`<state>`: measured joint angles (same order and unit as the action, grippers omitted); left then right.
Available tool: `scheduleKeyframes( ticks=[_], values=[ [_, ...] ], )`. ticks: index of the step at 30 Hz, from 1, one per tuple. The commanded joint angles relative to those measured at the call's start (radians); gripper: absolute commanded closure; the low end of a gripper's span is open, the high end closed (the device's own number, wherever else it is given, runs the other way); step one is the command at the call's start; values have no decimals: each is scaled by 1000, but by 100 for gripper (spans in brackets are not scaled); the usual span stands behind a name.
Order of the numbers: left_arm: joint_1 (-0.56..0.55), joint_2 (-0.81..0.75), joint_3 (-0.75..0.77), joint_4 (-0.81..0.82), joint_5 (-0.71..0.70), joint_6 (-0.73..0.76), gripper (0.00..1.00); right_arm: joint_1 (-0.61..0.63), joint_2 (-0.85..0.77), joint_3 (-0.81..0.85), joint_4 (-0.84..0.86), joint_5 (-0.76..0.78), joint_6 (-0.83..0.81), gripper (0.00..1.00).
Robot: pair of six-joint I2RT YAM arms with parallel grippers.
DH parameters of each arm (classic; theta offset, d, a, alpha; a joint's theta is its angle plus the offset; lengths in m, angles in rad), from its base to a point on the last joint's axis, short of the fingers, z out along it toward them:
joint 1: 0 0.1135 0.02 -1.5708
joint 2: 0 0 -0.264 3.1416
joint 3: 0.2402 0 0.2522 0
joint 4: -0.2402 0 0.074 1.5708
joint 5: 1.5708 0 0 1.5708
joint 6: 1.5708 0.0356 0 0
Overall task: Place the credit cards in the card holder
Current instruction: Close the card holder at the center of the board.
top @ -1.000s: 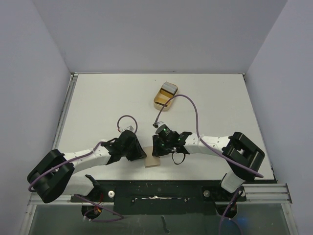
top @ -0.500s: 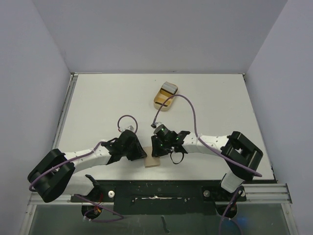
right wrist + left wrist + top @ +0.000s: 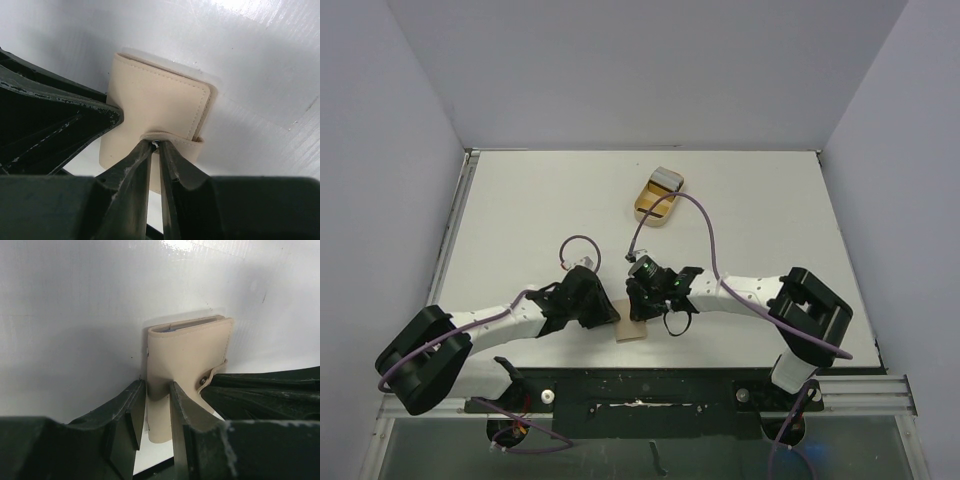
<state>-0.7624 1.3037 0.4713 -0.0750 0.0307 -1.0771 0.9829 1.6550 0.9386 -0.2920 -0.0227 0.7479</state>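
The tan card holder [image 3: 187,352] lies folded shut on the white table, its strap [image 3: 172,141] wrapped over the front to the snap. My left gripper [image 3: 156,390] is shut on the holder's near edge, one finger on each side. My right gripper [image 3: 156,144] is pinched on the strap at the snap button. A thin bluish card edge [image 3: 172,328] shows in the holder's top opening. In the top view the holder [image 3: 631,331] peeks out between the left gripper [image 3: 612,316] and the right gripper [image 3: 642,312]. A grey-white credit card [image 3: 667,180] lies in the tray.
A tan rounded tray [image 3: 651,208] with a raised rim stands at the back centre of the table. Purple cables loop above both wrists. The table's front rail [image 3: 640,380] runs just in front of the holder, between the arm bases.
The right arm has shifted a little to the left, but its gripper tips have stayed at the holder, and its jaws have not changed. The left arm and the holder have stayed put.
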Motion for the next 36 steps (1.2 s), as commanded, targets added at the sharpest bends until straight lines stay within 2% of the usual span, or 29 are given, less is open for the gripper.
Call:
scheduleKeyframes(
  ticks=[1, 15, 31, 36],
  values=[
    [5, -17, -13, 21, -9, 3, 75, 24, 67, -3, -29, 47, 11, 86],
    [6, 5, -27, 73, 17, 4, 75, 19, 177, -38, -29, 22, 34, 87],
    [27, -53, -74, 127, 42, 7, 76, -16, 345, 37, -182, -9, -41, 87],
    [37, -66, -94, 148, 53, 6, 76, -11, 399, 81, -251, 30, -51, 88]
  ],
)
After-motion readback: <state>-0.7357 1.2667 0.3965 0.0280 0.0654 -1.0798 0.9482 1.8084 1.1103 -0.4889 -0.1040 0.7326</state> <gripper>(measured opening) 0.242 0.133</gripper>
